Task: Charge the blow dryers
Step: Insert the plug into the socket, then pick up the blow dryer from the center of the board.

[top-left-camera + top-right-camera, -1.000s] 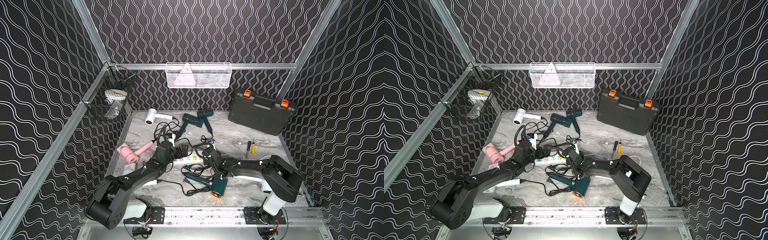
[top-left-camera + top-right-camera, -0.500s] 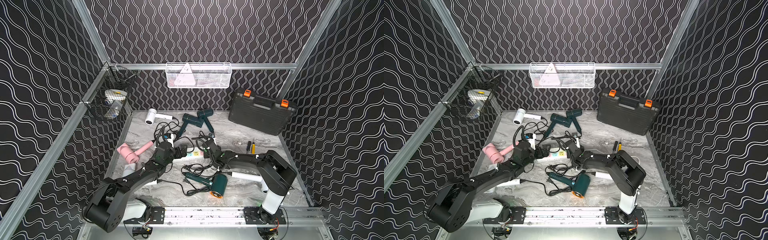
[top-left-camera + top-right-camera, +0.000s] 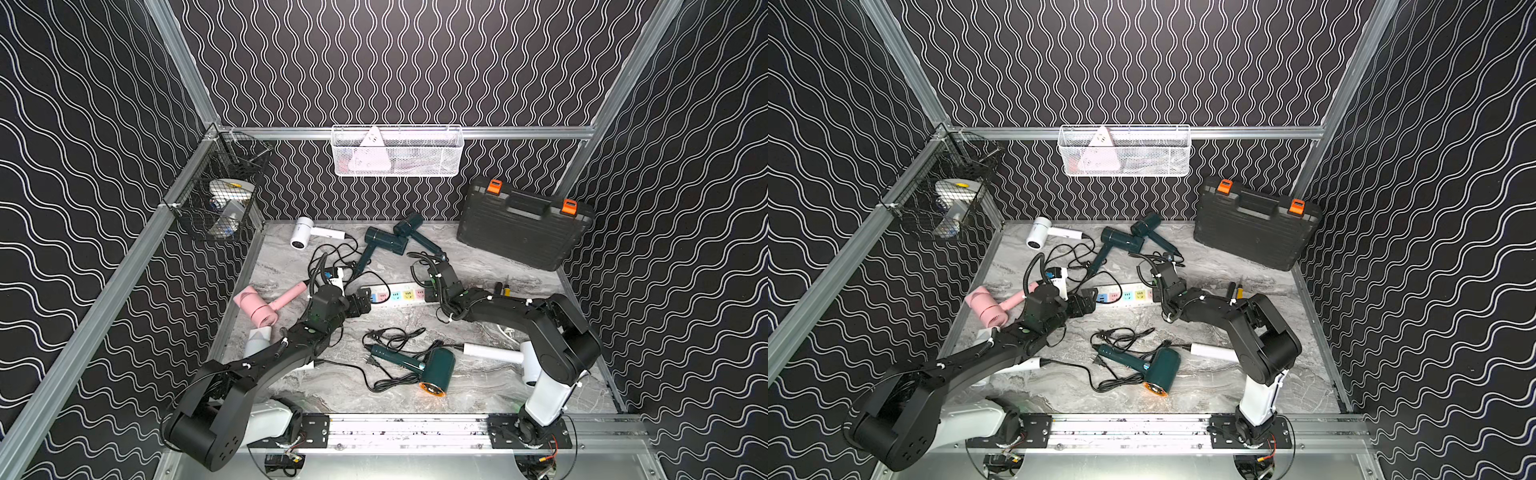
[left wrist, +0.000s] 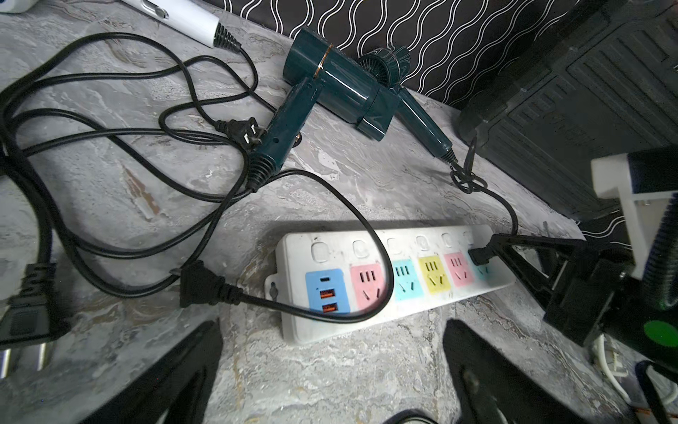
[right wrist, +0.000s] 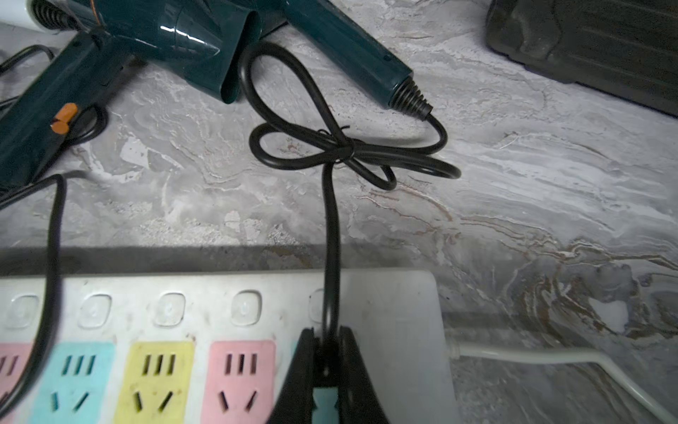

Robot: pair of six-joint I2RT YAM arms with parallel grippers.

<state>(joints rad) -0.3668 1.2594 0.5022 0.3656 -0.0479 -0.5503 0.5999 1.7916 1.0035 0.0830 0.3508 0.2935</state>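
Blow dryer [image 5: 345, 47] plug [image 4: 478, 256] clamped in R gripper [image 5: 325, 352] at pwr strip [image 5: 389, 312] end, L gripper [image 4: 332, 325] wide apart, empty

The right tool [image 5: 325, 343], pinching a plug [image 4: 480, 255], has moved forward to the end of the power strip [image 5: 389, 304].

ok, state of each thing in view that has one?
left end effector, open, empty.
right end effector, shut on plug.
plug, at end teal socket; seating unclear.
power strip, other coloured sockets empty.
loose plug, unplugged, lying loose.
cord bundle, tied.
toolcase, closed.
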